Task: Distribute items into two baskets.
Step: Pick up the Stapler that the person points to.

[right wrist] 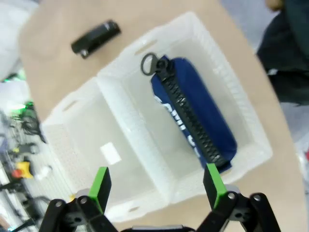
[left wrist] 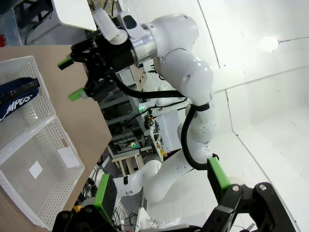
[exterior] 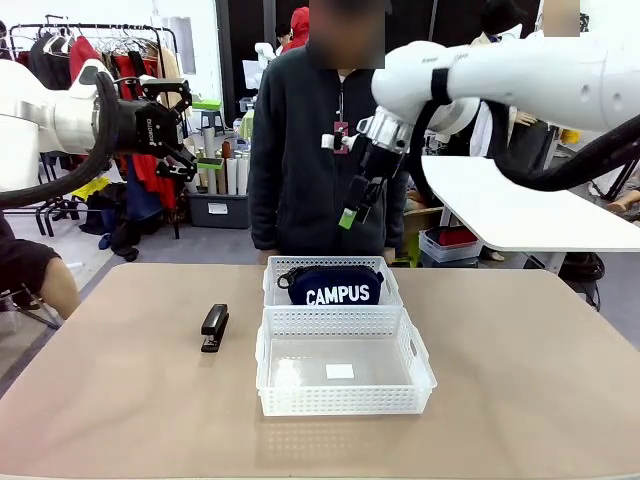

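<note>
Hovering open-jawed over pouch, stapler and two baskets

Both claws are raised off the table (exterior: pixel 120 420) with nothing between their fingers. The left gripper (exterior: pixel 185 130) hangs high at the robot's left with its jaws spread wide. The right gripper (exterior: pixel 355 210) points down above the far basket (exterior: pixel 392 290), and its green pads stand well apart in its own wrist view.

The two baskets sit end to end in the middle of the table, touching. The pouch (exterior: pixel 332 286) lies inside the far basket. Its long axis runs left to right across the basket, zip uppermost, with the white "CAMPUS" lettering facing the robot and the zip-pull ring at the robot's left end. The near basket (exterior: pixel 268 362) holds just a small white label (exterior: pixel 340 371) on its floor.

The stapler (exterior: pixel 214 327) lies on the bare table to the robot's left of the near basket, near it but not touching. Its long axis runs roughly from the robot's side towards the person (exterior: pixel 300 150), who stands behind the far edge.
</note>
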`<state>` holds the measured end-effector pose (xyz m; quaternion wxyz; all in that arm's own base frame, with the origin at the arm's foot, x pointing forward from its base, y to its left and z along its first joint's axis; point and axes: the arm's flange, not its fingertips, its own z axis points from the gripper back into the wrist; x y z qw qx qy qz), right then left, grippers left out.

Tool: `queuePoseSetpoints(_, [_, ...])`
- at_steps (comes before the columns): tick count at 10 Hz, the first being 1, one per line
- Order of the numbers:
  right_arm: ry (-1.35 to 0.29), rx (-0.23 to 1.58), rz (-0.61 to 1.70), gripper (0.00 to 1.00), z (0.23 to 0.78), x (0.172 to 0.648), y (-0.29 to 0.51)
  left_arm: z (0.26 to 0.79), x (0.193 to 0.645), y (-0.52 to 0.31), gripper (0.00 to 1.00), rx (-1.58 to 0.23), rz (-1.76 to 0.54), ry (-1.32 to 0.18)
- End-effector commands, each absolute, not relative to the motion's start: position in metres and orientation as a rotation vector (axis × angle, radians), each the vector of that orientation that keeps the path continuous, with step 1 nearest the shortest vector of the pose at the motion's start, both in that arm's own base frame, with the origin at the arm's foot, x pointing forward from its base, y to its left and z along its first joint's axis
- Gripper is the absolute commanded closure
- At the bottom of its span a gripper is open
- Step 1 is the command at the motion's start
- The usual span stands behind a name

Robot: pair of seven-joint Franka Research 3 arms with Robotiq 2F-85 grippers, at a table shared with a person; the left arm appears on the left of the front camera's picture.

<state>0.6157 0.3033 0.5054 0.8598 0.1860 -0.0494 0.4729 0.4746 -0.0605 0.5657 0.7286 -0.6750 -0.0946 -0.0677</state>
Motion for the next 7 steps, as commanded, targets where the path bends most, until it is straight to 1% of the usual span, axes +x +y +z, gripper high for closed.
queuePoseSetpoints(1, [-0.143, 0.480, 0.836, 0.00, 0.509, 0.598, 0.281, 0.568, 0.474, -0.060, 0.00, -1.487, -0.148, -0.215])
queuePoseSetpoints(3, [-0.205, 0.548, 0.696, 0.00, 0.518, 0.582, 0.260, 0.568, 0.474, -0.060, 0.00, -1.487, -0.148, -0.215])
queuePoseSetpoints(5, [-0.218, 0.596, 0.648, 0.00, 0.526, 0.574, 0.244, 0.568, 0.474, -0.060, 0.00, -1.487, -0.148, -0.215])
queuePoseSetpoints(6, [-0.236, 0.511, 0.757, 0.00, 0.527, 0.574, 0.246, 0.568, 0.474, -0.060, 0.00, -1.487, -0.148, -0.215])
queuePoseSetpoints(7, [-0.186, 0.575, 0.690, 0.00, 0.533, 0.598, 0.250, 0.568, 0.474, -0.060, 0.00, -1.487, -0.148, -0.215])
